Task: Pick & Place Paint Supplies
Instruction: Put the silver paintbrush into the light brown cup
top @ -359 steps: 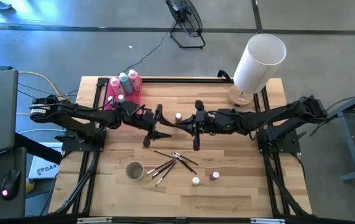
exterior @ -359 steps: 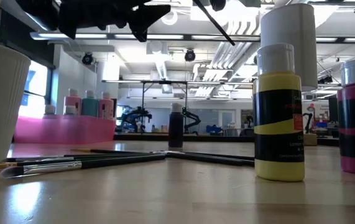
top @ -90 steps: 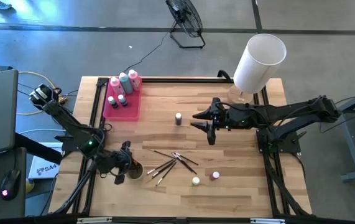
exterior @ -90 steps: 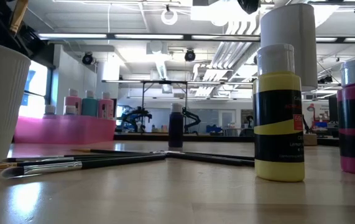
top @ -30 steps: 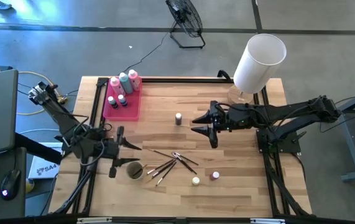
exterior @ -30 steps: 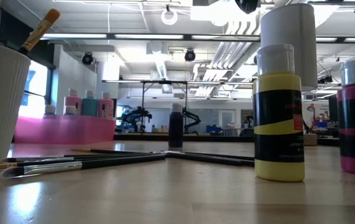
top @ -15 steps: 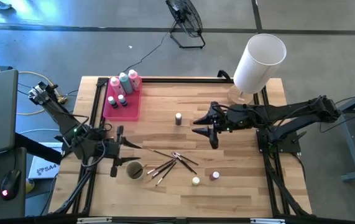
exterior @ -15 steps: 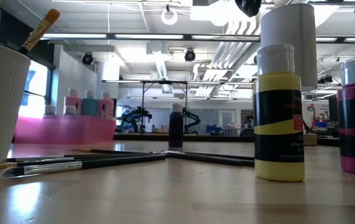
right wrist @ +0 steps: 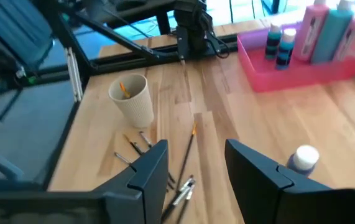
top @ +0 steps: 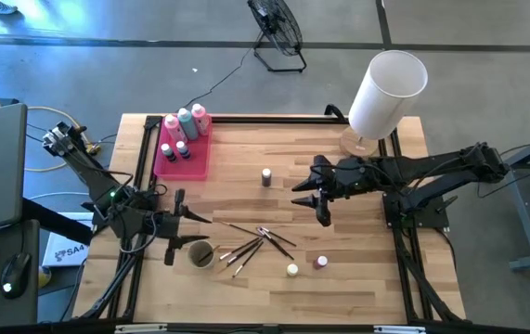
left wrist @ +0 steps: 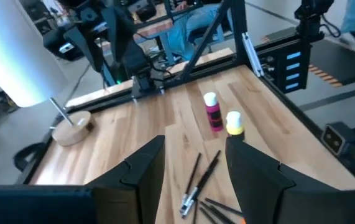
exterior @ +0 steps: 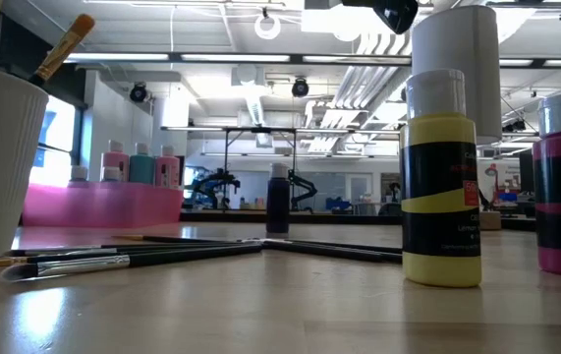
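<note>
Several thin dark-handled brushes [top: 255,241] lie fanned on the pale wooden table [top: 357,278], just beside a ribbed white cup [top: 200,254] — one dark-handled brush [exterior: 62,46] stands tilted in it. Two tiny paint pots sit near the table's front: a yellow pot [top: 291,270] and a magenta pot [top: 321,263], both white-capped and black-banded in the low view. A third, dark pot [top: 266,175] stands alone mid-table. At the far left corner a pink tray [top: 193,165] of smooth plastic holds two pink bottles [top: 170,124] and a teal bottle [top: 185,119], all upright with white caps, plus two small pots [top: 174,150].

The left gripper [top: 174,227] hangs just beside the cup, fingers apart and holding nothing. The right gripper [top: 313,200] hovers mid-table, also spread and empty — it has edged slightly toward the table's front since half a second ago, while the left has stayed put. Three seconds ago the left was down at the cup.

A white lampshade [top: 385,91] leans over its round wooden base at the far right corner. The small pots' colours in the tray are hard to make out.
</note>
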Motion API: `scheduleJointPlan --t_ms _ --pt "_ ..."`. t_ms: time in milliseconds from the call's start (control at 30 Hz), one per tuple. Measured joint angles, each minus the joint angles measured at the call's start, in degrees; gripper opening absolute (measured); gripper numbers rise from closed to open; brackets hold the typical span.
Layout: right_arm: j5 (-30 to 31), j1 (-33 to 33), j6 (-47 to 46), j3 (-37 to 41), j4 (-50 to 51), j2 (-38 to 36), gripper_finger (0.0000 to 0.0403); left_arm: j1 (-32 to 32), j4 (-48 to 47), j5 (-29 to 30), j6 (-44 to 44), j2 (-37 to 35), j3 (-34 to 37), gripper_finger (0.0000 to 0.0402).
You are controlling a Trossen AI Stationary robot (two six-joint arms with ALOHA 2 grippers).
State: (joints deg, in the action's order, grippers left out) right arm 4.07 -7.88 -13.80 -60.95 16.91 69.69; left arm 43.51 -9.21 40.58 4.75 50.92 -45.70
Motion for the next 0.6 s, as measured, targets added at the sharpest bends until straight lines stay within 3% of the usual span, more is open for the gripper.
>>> scheduleJointPlan --t_ms 167,300,600 --pt "1.29 0.02 3.06 0.0 -0.32 0.0 0.0152 -0.59 3.8 8.68 -4.29 -0.02 0.0 0.0168" --pt "1.34 0.04 3.23 0.0 -1.22 0.0 0.0152 -6.13 5.05 9.72 -5.12 2.53 0.04 0.0168" --pt "0.49 0.46 3.56 0.0 -3.52 0.0 0.0152 -22.27 15.14 -4.38 -5.02 8.19 0.09 0.0168"
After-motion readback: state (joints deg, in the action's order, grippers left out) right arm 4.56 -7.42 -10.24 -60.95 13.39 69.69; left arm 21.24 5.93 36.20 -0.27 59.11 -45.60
